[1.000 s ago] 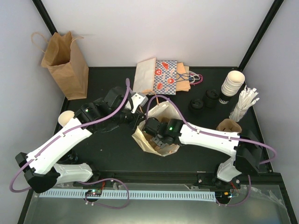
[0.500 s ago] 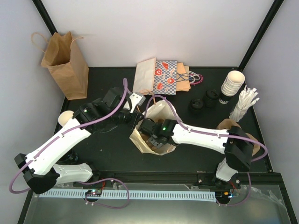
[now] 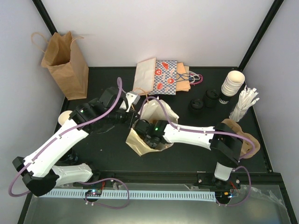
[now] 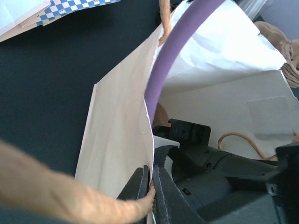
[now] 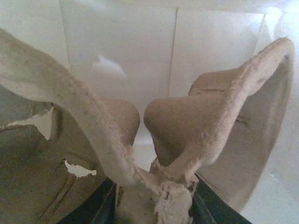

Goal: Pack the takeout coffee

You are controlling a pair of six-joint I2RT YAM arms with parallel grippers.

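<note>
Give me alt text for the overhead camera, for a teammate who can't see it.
Both arms work at the cream paper bag in the middle: the left gripper pinches its rim, and the right gripper reaches inside gripping a pulp cup carrier. Stacked white cups, black lids and white sticks sit far right; a brown bag stands far left.

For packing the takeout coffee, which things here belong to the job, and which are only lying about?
Job:
- cups
- cream bag, its edge pinched by the left tool
- pulp carrier, held inside that bag by the right tool
- black lids, probably

Lying about:
- brown bag
- flat bags
- sticks
</note>
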